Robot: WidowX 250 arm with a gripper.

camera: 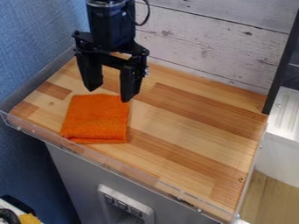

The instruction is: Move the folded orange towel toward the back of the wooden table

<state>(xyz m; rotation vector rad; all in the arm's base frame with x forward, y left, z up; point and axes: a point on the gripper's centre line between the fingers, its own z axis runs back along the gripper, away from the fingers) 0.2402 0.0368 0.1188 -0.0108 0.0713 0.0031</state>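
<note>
The black gripper [109,94] hangs down at the upper left of the wooden work surface, its two fingers apart with nothing between them. An orange cloth [95,119], folded into a rough square, lies flat on the left part of the wood. The fingertips are over the cloth's far edge, the right one close to its far right corner. The left tip does not touch the cloth; whether the right one does, I cannot tell.
The wooden surface [192,131] has a low clear rim [105,165] along its front. A blue wall [35,39] stands at the left and whitewashed boards [204,41] behind. A black upright post [282,65] stands at the back right corner.
</note>
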